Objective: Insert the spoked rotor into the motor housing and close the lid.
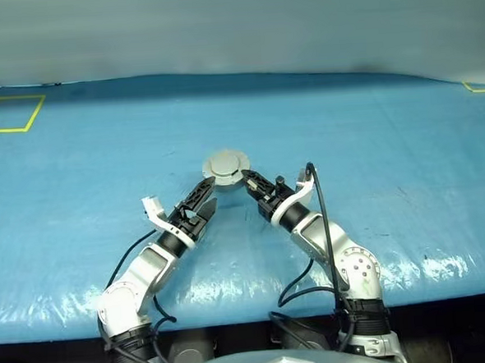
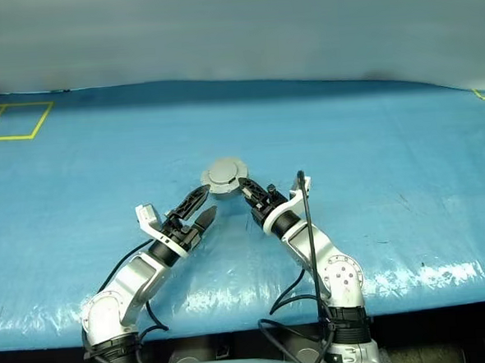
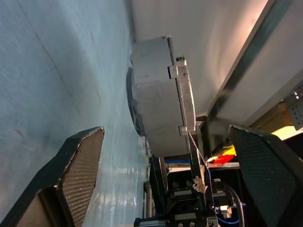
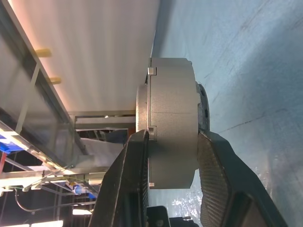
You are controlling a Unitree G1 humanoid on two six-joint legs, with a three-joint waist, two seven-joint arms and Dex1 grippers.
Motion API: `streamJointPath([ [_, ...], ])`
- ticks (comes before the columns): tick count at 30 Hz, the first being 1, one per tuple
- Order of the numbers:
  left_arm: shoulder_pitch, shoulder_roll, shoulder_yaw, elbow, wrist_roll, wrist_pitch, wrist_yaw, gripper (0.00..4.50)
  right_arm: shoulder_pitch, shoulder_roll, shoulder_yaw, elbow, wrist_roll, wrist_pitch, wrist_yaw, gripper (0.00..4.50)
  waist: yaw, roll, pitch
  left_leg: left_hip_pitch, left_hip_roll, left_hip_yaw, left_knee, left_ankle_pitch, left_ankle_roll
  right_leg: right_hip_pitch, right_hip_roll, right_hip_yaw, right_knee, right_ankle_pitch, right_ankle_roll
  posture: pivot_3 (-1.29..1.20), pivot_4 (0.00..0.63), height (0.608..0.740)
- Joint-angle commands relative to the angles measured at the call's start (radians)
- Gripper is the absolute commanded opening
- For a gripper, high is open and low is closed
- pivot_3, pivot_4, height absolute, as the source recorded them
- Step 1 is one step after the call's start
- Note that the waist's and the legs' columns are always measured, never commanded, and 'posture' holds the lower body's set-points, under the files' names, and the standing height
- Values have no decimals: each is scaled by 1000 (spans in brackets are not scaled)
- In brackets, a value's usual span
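Motor housing sits between the 2 claws, raised off the blue counter, its flat faces up and down and its short axis upright. Right claw is clenched on it: 1 finger on the upper face, 1 under the base, the rim facing the wrist. Left claw stands released, jaws spread wide, just short of the housing on its near-left side, not touching. Right arm carries the part; left is nearest for any next grip.

Housing reads as a closed matte-grey drum with the lid seated on it, a small tab at the seam. Judgement: rotor is inside, assembly near done.
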Motion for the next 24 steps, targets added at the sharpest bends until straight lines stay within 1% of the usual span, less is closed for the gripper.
streamJointPath([
  [1,0,-74,-40,8,-51,-41,-17,4500,-16,88,42,-104,66,-5,6,1136,0,0,0,0,0,0,0,0,0,0,0,0,0,0,0,0,150,740],
  [12,-31,-89,-74,50,-99,-148,-64,4500,19,57,88,-144,114,-3,-28,1136,1,0,0,0,0,0,1,0,0,1,0,0,0,0,0,0,150,740],
  [20,-62,-77,-116,88,-103,-181,-40,4500,43,52,114,-160,124,1,-34,1136,1,0,0,0,0,0,1,0,0,1,0,0,1,0,0,0,150,740],
  [21,-64,-74,-119,91,-97,-187,-34,4134,45,51,118,-162,124,1,-33,1136,1,0,0,0,0,0,1,0,0,1,0,0,1,0,0,0,150,740],
  [22,-66,-74,-121,94,-97,-194,-25,3902,47,50,122,-163,125,0,-32,1136,1,0,0,0,0,0,1,0,0,1,0,0,1,0,0,0,150,740],
  [24,-67,-71,-125,95,-98,-204,-19,3244,47,43,126,-165,124,4,-29,1136,2,0,0,0,0,0,1,0,0,1,0,0,1,0,0,0,150,740],
])
